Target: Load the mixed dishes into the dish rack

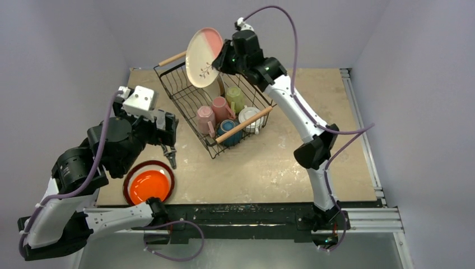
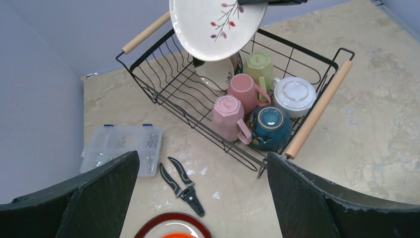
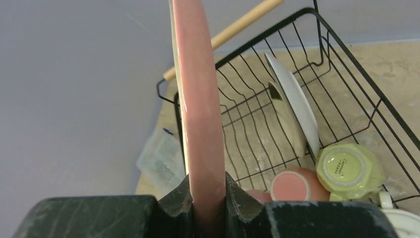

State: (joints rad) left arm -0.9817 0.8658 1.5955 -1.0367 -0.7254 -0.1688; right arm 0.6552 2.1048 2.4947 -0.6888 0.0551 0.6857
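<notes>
Nearest the right wrist camera, the pink-white plate [image 3: 198, 124] is clamped in the right fingers [image 3: 242, 201] above the dish rack [image 1: 180, 96], not yet slotted. Inside sit mugs [image 1: 223, 109], the white cup [image 1: 249, 117], the teal bowl [image 1: 227, 131] and a white plate [image 3: 294, 104]. The orange plate [image 1: 148, 186] and dark red-rimmed plate [image 1: 127, 179] wait on the desk [image 1: 269, 162], lower left, beside the spread, empty left fingers [image 2: 89, 198].

The pink-white plate [image 3: 200, 124] I hold above the dish rack [image 3: 247, 21] runs off the top edge, hiding part of the rack's rim. Inside the rack 1 white cup [image 3: 402, 218] is cropped; near the rack, the orange plate [image 2: 174, 234] too.
</notes>
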